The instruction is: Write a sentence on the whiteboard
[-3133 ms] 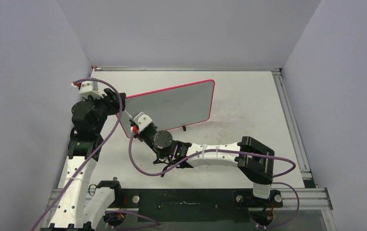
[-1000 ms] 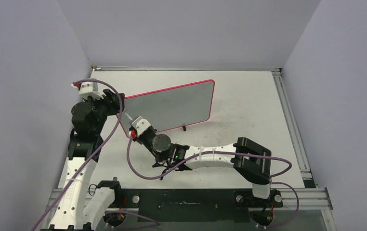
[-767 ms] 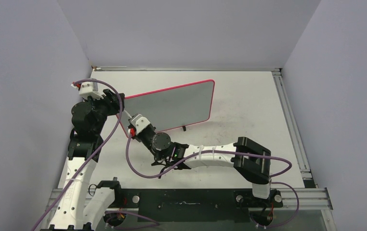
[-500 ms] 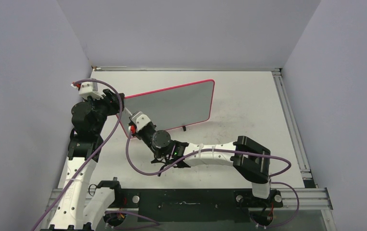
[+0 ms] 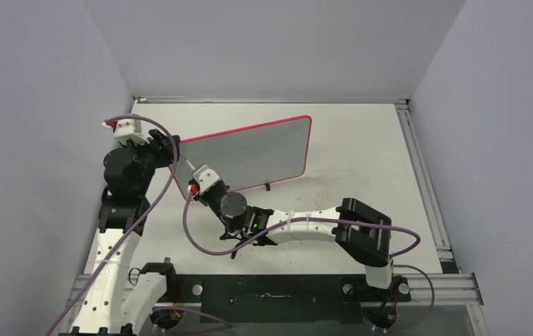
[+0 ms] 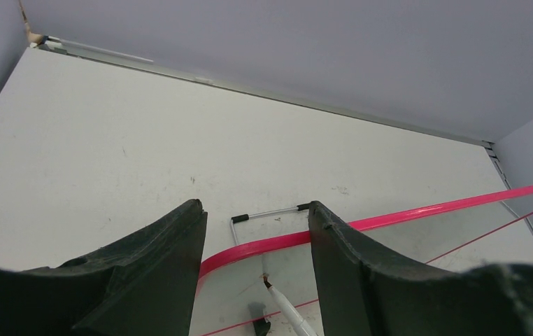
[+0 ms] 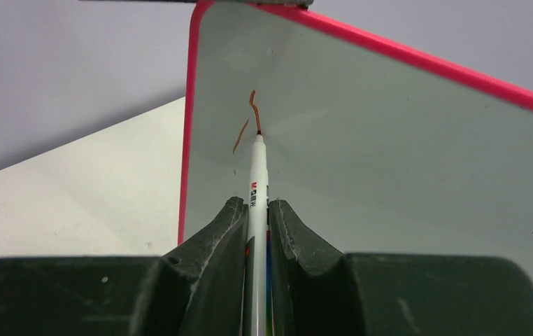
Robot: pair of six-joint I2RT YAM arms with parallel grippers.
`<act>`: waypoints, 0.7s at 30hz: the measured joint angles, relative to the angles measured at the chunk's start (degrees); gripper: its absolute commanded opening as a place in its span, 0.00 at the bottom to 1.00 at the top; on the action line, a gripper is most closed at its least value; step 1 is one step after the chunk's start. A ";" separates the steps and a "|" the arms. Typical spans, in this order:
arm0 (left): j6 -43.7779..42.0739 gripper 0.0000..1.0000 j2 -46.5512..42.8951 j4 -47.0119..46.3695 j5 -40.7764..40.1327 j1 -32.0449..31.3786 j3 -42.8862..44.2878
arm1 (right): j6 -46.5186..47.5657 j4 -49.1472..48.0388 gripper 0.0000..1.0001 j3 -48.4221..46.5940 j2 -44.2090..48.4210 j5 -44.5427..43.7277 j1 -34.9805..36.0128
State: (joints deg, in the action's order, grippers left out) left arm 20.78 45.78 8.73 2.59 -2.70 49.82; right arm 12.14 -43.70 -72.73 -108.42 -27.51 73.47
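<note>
The whiteboard point(image 5: 264, 150) stands tilted on its wire feet, pale grey with a pink rim; it also shows in the left wrist view point(image 6: 389, 221) and the right wrist view point(image 7: 389, 161). My right gripper point(image 5: 194, 173) point(image 7: 255, 203) is shut on a white marker point(image 7: 257, 175), its tip touching the board near the left rim. Of the sentence point(image 7: 253, 108) only a short dark-red hook and a slanted dash show. My left gripper point(image 5: 173, 150) point(image 6: 253, 210) is open at the board's left corner, the fingers wide apart. The marker point(image 6: 285, 304) tip shows between them.
A wire foot point(image 6: 271, 213) of the board rests on the white scuffed tabletop point(image 5: 361, 140). Grey walls close in the left, back and right. A metal rail point(image 5: 421, 182) runs along the table's right edge. Purple cables point(image 5: 201, 241) loop by both arms.
My right gripper with the marker has shifted slightly down and left along the board's left part. The left arm and the board have not moved.
</note>
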 measured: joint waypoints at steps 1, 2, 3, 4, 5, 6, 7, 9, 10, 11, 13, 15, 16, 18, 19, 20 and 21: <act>0.00 0.53 0.02 0.00 -0.02 0.00 0.00 | -0.17 0.04 0.05 0.39 0.00 -0.20 0.00; 0.00 0.53 0.00 0.00 -0.04 0.00 0.00 | -0.28 0.09 0.05 0.74 0.00 -0.37 0.00; 0.00 0.53 0.00 0.00 -0.07 0.00 0.00 | -0.39 0.09 0.05 0.98 0.00 -0.46 0.00; 0.00 0.53 0.00 0.00 -0.11 0.00 0.00 | -0.57 0.09 0.05 1.20 0.00 -0.61 0.00; 0.00 0.53 -0.02 0.00 -0.15 0.00 0.00 | -0.70 0.09 0.05 1.38 0.00 -0.68 0.00; 0.00 0.53 -0.04 0.00 -0.17 0.00 0.00 | -0.81 0.11 0.05 1.49 0.00 -0.76 0.00; 0.00 0.53 -0.04 0.00 -0.17 0.00 0.00 | -0.83 0.22 0.05 1.51 0.00 -0.79 0.00; 0.00 0.53 -0.04 0.00 -0.17 0.00 0.00 | -0.85 0.28 0.05 1.51 0.00 -0.74 0.00; 0.00 0.53 -0.04 0.00 -0.17 0.00 0.00 | -0.85 0.31 0.05 1.51 0.00 -0.72 0.00; 0.00 0.53 -0.04 0.00 -0.17 0.00 -0.02 | -0.85 0.42 0.05 1.51 0.00 -0.63 0.00; 0.00 0.53 -0.07 0.00 -0.17 0.00 -0.04 | -0.83 0.57 0.05 1.51 0.00 -0.31 0.00; 0.00 0.53 -0.15 0.00 -0.17 0.00 -0.09 | -0.83 0.87 0.05 1.49 0.00 0.07 -0.04; 0.00 0.53 -0.20 0.00 -0.17 0.00 -0.09 | -0.83 0.96 0.05 1.49 -0.02 0.26 -0.04; 0.00 0.53 -0.22 0.00 -0.17 0.00 -0.09 | -0.83 1.22 0.05 1.40 -0.04 0.61 -0.07; 0.00 0.53 -0.22 0.00 -0.17 0.00 -0.09 | -0.83 1.36 0.05 1.29 -0.09 0.83 -0.11; 0.00 0.53 -0.24 0.00 -0.17 0.00 -0.09 | -0.83 1.42 0.05 1.14 -0.15 0.96 -0.15; 0.00 0.53 -0.24 0.00 -0.17 0.00 -0.09 | -0.83 1.60 0.05 0.92 -0.22 1.16 -0.17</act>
State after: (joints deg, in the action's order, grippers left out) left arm 20.78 45.54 8.73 2.42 -2.70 49.74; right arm 11.31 -42.11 -71.81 -108.64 -26.35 73.30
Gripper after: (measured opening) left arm 0.531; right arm 0.149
